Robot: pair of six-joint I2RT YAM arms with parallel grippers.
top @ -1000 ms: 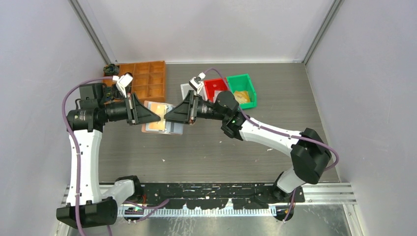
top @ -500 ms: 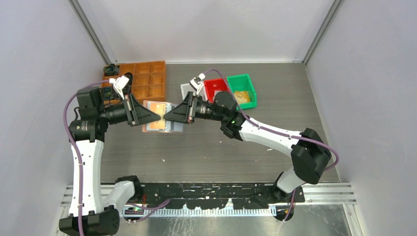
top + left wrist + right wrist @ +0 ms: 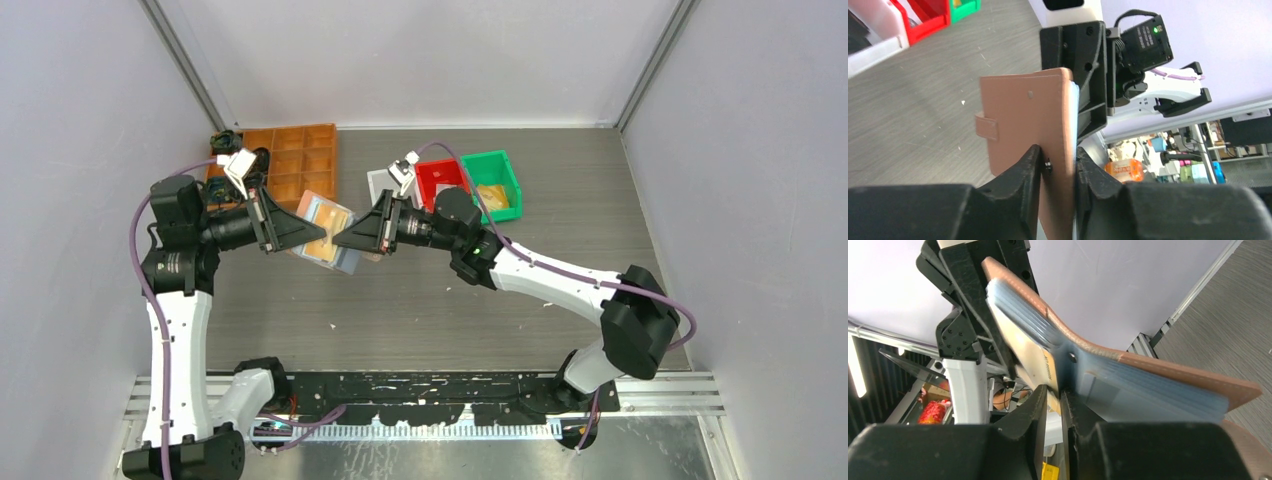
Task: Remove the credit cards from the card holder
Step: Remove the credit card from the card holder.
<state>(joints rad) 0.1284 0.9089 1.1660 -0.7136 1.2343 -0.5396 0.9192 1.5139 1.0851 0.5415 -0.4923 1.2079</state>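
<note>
Holding the salmon-pink card holder (image 3: pixel 322 232) up above the grey table (image 3: pixel 560 230), a little left of centre in the top view, with both grippers meeting on it. Clenched on the lower edge of one pink cover with the left gripper (image 3: pixel 1058 162); cover upright in the left wrist view, small tab (image 3: pixel 986 126) on its left side. Opened like a V in the right wrist view, grey-blue pockets (image 3: pixel 1148 395) on the inner side. Pinched on the lower edge of a yellowish credit card (image 3: pixel 1033 355) with the right gripper (image 3: pixel 1054 395), card not yet out of its pocket. Behind, on the table: brown compartment tray (image 3: pixel 300 160) at upper left, then white bin (image 3: pixel 377 182), red bin (image 3: pixel 440 180) and green bin (image 3: pixel 492 185) side by side.
</note>
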